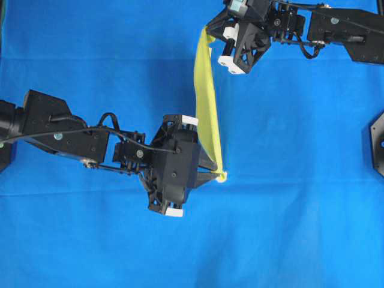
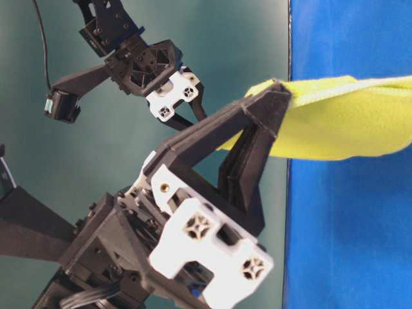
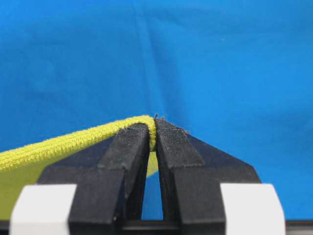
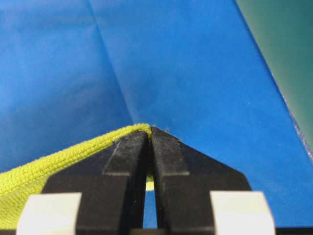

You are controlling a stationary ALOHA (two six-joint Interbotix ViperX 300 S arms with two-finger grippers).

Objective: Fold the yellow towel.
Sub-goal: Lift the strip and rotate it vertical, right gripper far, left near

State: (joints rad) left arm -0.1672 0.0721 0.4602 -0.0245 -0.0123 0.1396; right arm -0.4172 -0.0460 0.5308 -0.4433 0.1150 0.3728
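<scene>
While the yellow towel (image 1: 208,108) hangs stretched above the blue table (image 1: 300,228), the left gripper (image 1: 221,175) and right gripper (image 1: 207,30) each pinch a corner.

Suspended above the desk (image 1: 90,48): towel (image 1: 207,114), stretched as a narrow band between two claws, clear of the surface. At the towel's far end, upper middle of the overhead view: right claw (image 1: 207,29), clamped on a corner. At the near end, just right of centre: left claw (image 1: 221,175), clamped on the other corner. Left arm to the left of the band, right arm at top right.
</scene>
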